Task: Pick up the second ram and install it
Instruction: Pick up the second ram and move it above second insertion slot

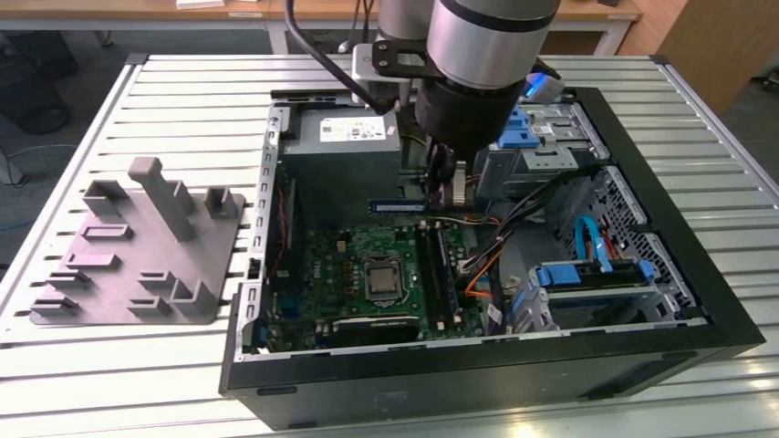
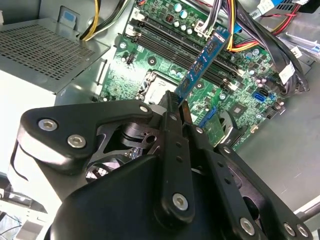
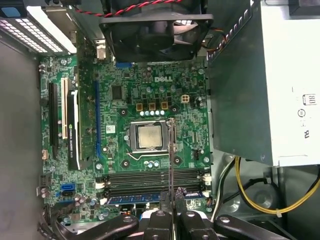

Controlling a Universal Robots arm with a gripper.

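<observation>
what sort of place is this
Likely a robotics lab bench for computer assembly: an opened PC case sits on a slatted table, a grey fixture block beside it, and the arm's pincer holds the second ram over the motherboard.

White maker's mark [image 3: 163, 79] printed on motherboard [image 3: 192, 117], near the processor socket [image 3: 149, 136]. White label [image 3: 309, 99] on power supply [image 3: 270, 65], beside that socket; print not legible.
</observation>
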